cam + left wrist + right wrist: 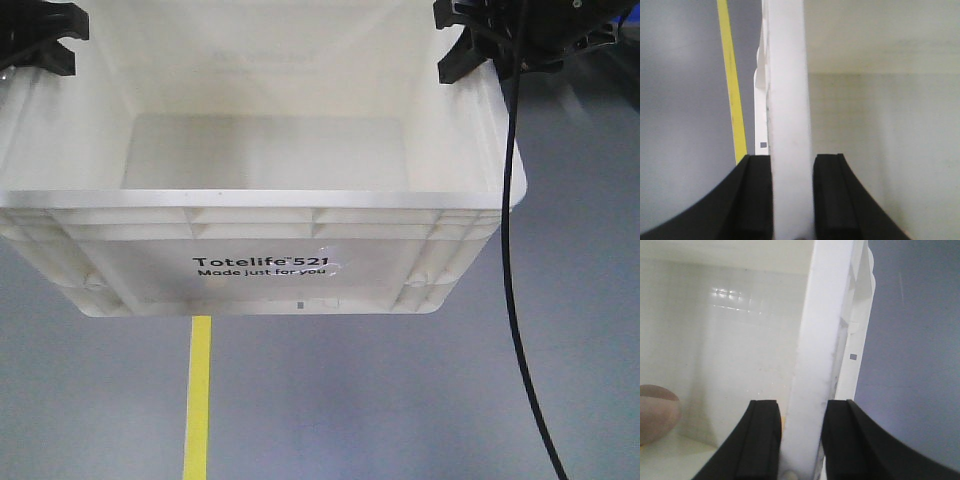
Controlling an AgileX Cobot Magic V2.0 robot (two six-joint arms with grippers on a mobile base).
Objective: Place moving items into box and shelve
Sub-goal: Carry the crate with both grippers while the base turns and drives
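Note:
The box (260,265), a large white crate printed "Totelife 521", hangs above the grey floor between my two arms. My left gripper (40,40) is at the box's left rim; in the left wrist view the left gripper (792,165) is shut on the white side wall (787,90), one black pad on each face. My right gripper (475,40) is at the right rim, and in the right wrist view the right gripper (802,407) is shut on that rim wall (822,330). A brownish rounded item (657,412) lies inside the box, partly cut off at the view's edge.
A yellow floor line (198,395) runs under the box toward me, also showing as the yellow line (732,85) beside the left wall. A black cable (515,300) hangs down at the right. Grey floor (400,400) lies below and around.

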